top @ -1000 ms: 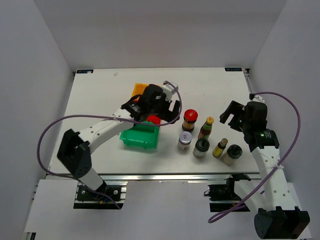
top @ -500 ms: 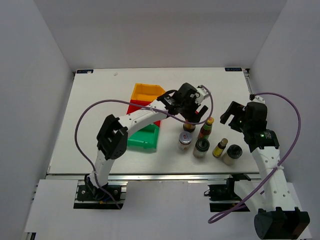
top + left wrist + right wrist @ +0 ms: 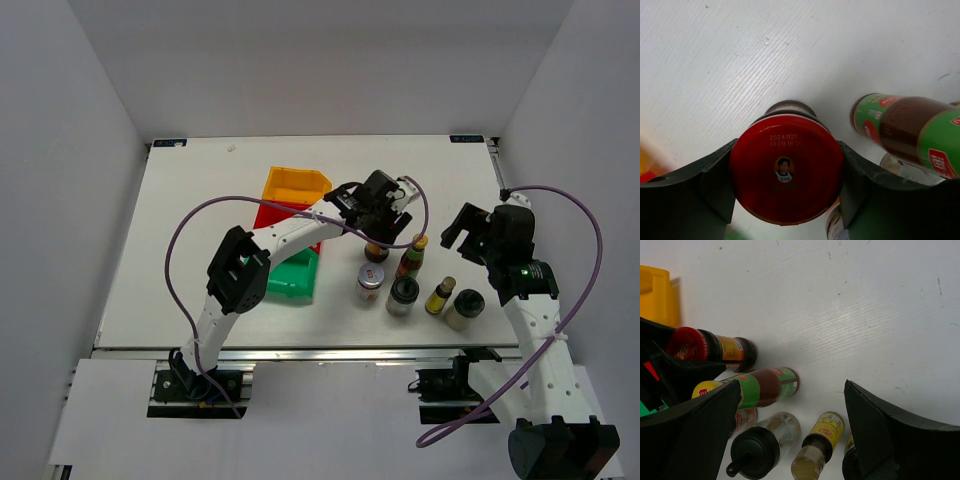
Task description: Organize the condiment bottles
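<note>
My left gripper [image 3: 383,222] reaches over the bins and sits on the red-capped jar [image 3: 377,251], which stands on the table. In the left wrist view both black fingers [image 3: 715,175] press the sides of the red cap [image 3: 786,170]. Beside it stand a slim yellow-capped bottle [image 3: 412,256], a silver-capped jar [image 3: 370,283], a black-lidded jar [image 3: 403,295], a smaller tan-capped bottle [image 3: 440,296] and a second black-lidded jar [image 3: 464,308]. My right gripper [image 3: 468,230] is open and empty, hovering right of the group; its view shows the bottles [image 3: 757,387] below it.
Yellow bin [image 3: 296,183], red bin [image 3: 268,214] and green bin [image 3: 290,281] are lined up left of the bottles, under my left arm. The table's right edge [image 3: 497,190] is close behind the right gripper.
My left arm swung right from above the bins to the red-capped jar and its fingers now clasp the cap. The right arm has not moved.
</note>
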Controlling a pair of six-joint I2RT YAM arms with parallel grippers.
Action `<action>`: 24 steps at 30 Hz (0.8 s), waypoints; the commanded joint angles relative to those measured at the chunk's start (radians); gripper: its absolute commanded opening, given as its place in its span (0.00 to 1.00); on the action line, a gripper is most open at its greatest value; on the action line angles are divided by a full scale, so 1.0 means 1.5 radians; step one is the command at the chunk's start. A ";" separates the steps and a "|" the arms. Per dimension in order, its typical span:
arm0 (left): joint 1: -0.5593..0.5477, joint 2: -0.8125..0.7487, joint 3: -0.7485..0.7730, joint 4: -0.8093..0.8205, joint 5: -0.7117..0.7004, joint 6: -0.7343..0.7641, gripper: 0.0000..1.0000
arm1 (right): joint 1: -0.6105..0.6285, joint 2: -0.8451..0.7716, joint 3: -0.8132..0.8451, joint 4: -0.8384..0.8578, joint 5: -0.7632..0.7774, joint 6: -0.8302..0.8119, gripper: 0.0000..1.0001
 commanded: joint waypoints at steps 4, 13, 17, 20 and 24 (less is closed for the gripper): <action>0.002 -0.043 0.002 0.033 -0.015 0.007 0.41 | -0.003 -0.013 -0.012 0.011 0.008 -0.008 0.89; 0.003 -0.111 -0.037 0.083 -0.159 -0.023 0.20 | -0.003 -0.016 -0.014 0.012 0.010 -0.010 0.89; 0.031 -0.133 -0.015 0.081 -0.261 -0.042 0.20 | -0.003 -0.019 -0.016 0.015 0.013 -0.009 0.89; 0.100 -0.150 0.004 0.082 -0.240 -0.069 0.20 | -0.003 -0.018 -0.018 0.022 0.017 -0.009 0.89; 0.183 -0.172 -0.007 0.118 -0.235 -0.081 0.20 | -0.003 -0.003 -0.015 0.039 0.042 -0.004 0.89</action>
